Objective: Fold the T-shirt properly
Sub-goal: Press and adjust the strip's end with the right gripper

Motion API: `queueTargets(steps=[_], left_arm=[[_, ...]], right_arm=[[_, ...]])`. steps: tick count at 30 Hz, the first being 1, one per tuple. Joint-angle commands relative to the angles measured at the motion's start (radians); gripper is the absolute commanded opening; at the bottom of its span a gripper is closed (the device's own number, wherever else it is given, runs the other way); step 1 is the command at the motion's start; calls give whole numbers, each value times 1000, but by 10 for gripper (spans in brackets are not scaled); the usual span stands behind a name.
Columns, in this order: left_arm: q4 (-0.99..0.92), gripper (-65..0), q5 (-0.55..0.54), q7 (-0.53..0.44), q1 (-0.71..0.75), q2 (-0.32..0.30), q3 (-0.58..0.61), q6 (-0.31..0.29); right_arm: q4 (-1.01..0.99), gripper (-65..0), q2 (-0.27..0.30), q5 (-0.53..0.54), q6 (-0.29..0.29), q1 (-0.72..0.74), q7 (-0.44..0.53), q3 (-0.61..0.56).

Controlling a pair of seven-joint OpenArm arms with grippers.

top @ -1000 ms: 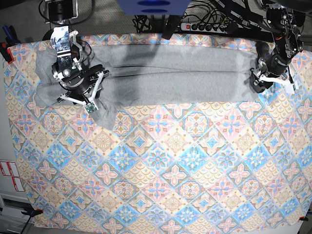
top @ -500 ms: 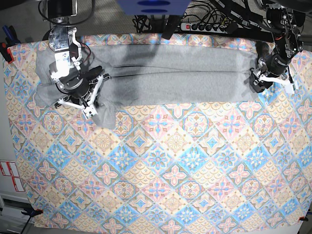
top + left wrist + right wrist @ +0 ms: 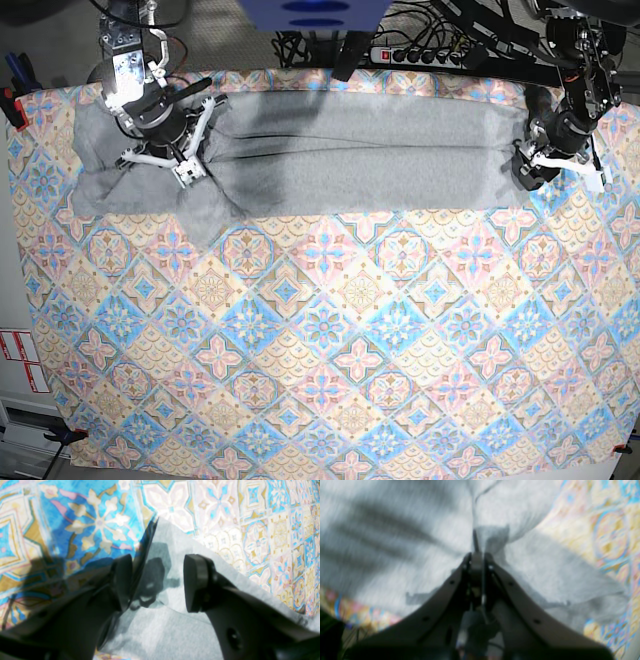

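Observation:
The grey T-shirt (image 3: 360, 150) lies plain side up as a long band across the back of the table, with one sleeve spreading out at the left end. My right gripper (image 3: 185, 170) is at that left end. In the right wrist view it (image 3: 476, 555) is shut on a pinched fold of the T-shirt (image 3: 395, 530). My left gripper (image 3: 525, 168) is at the shirt's right end. In the left wrist view it (image 3: 158, 580) is open, and a corner of the T-shirt (image 3: 165, 625) lies between its fingers (image 3: 196, 580). No lettering shows.
The colourful patterned tablecloth (image 3: 320, 330) covers the whole table; it also shows in the wrist views (image 3: 250, 530) (image 3: 607, 530). A power strip with cables (image 3: 420, 55) lies beside the left edge. A red clamp (image 3: 10, 100) sits at the back left corner.
My right gripper has moved toward the back of the table, drawing the pinched shirt fabric with it; the left end of the shirt now lies flatter. The left arm has not moved.

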Motion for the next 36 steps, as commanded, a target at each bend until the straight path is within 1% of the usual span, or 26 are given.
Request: queueTargets(steps=[1, 6, 16, 18, 23, 26, 29, 31, 36], left_arm=[[13, -314, -9, -12, -2, -15, -7, -7], [12, -314, -9, -12, -2, -15, -7, -7], [10, -314, -9, -14, -2, -15, -7, -7], [10, -314, -9, -12, -2, -15, -7, -7], [10, -314, -12, -9, -2, -15, -7, -7], [10, -314, -10, -9, -2, -15, -7, -7], [10, -314, -10, -11, -2, -15, -7, -7], [10, -314, -12, -11, -2, -15, -7, -7], [10, -314, -12, -9, -2, -15, -7, -7]], right_arm=[[32, -650, 10, 2, -5, -9, 20, 15], [49, -650, 10, 2, -5, -57, 20, 27], [44, -648, 10, 4, -5, -84, 9, 15], [44, -623, 10, 4, -5, -84, 9, 15], [44, -515, 10, 4, -5, -84, 9, 15], [44, -487, 10, 2, -5, -81, 12, 17], [46, -490, 10, 2, -9, -80, 21, 34], [46, -502, 6, 5, -9, -77, 49, 50], [47, -508, 5, 7, -9, -46, 118, 12]])
